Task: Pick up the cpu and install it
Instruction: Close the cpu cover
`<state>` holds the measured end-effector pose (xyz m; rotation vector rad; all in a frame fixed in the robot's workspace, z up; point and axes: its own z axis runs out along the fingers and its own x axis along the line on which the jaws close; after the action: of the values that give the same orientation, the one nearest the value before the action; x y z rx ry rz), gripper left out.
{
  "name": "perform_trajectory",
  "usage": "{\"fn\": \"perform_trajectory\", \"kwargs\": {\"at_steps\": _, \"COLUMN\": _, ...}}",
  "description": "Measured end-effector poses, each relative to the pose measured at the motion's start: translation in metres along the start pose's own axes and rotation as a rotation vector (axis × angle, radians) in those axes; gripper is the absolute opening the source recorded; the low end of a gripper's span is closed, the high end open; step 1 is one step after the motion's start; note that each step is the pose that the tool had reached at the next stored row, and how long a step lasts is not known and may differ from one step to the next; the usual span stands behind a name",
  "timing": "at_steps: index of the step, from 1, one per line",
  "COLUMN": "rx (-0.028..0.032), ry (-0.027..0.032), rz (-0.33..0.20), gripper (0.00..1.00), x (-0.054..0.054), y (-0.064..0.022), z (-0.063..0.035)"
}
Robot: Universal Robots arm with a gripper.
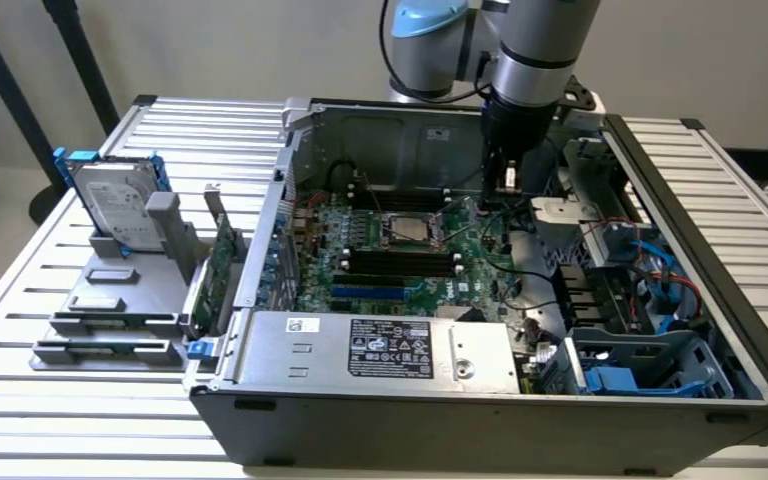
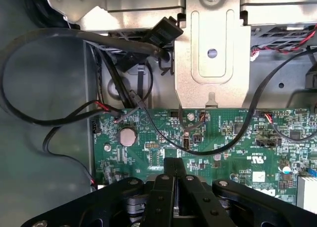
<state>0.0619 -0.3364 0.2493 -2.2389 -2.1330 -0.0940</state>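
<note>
Inside the open computer case (image 1: 264,390), a small silver-grey square that looks like the cpu (image 1: 407,229) lies flat in the socket frame on the green motherboard (image 1: 398,285). My gripper (image 1: 496,202) hangs low over the board, just to the exterior view's right of that socket and apart from the chip. In the wrist view the black fingers (image 2: 166,187) of the gripper (image 2: 174,170) are drawn together over the green motherboard (image 2: 223,133). Nothing shows between them.
A grey stand (image 1: 117,300) at the exterior view's left carries the large hard drive (image 1: 115,205) in a blue frame and a green circuit board (image 1: 224,265). Black cables (image 2: 59,118), a metal bracket (image 2: 212,48) and the drive cage (image 1: 651,360) crowd the case around the gripper.
</note>
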Motion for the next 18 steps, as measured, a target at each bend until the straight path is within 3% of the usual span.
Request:
{"fn": "perform_trajectory", "kwargs": {"at_steps": 4, "rx": 0.0010, "ry": 0.0161, "rz": -0.002, "gripper": 0.11, "x": -0.0004, "y": -0.0001, "z": 0.0047}}
{"fn": "perform_trajectory", "kwargs": {"at_steps": 7, "rx": 0.0043, "ry": 0.0226, "rz": -0.002, "gripper": 0.11, "x": -0.0006, "y": 0.0000, "z": 0.0065}}
{"fn": "perform_trajectory", "kwargs": {"at_steps": 10, "rx": 0.0279, "ry": 0.0219, "rz": 0.000, "gripper": 0.11, "x": -0.0006, "y": -0.0001, "z": 0.0066}}
{"fn": "perform_trajectory", "kwargs": {"at_steps": 12, "rx": 0.0400, "ry": 0.0211, "rz": 0.001, "gripper": 0.11, "x": -0.0009, "y": -0.0001, "z": 0.0064}}
{"fn": "perform_trajectory", "kwargs": {"at_steps": 14, "rx": 0.0468, "ry": 0.0206, "rz": 0.002, "gripper": 0.11, "x": -0.0012, "y": -0.0005, "z": 0.0059}}
{"fn": "perform_trajectory", "kwargs": {"at_steps": 18, "rx": 0.0549, "ry": 0.0203, "rz": 0.003, "gripper": 0.11, "x": -0.0019, "y": -0.0015, "z": 0.0048}}
